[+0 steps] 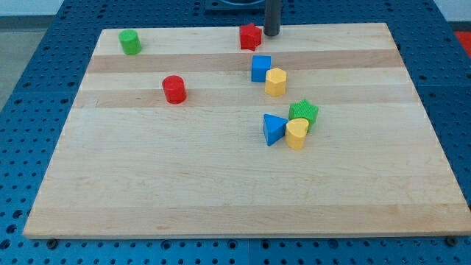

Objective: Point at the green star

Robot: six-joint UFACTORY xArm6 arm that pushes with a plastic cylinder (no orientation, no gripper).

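Observation:
The green star (304, 112) lies right of the board's middle, touching a yellow block (296, 134) below it and close to a blue triangle (274, 129) at its left. My tip (271, 34) is at the view's top edge of the board, just right of a red star (250, 36). The tip is far above the green star and does not touch it.
A blue cube (260, 68) and a yellow hexagon block (276, 82) sit between the tip and the green star. A red cylinder (174, 89) lies left of centre. A green cylinder (130, 42) is at the top left. The wooden board (221, 184) rests on a blue perforated table.

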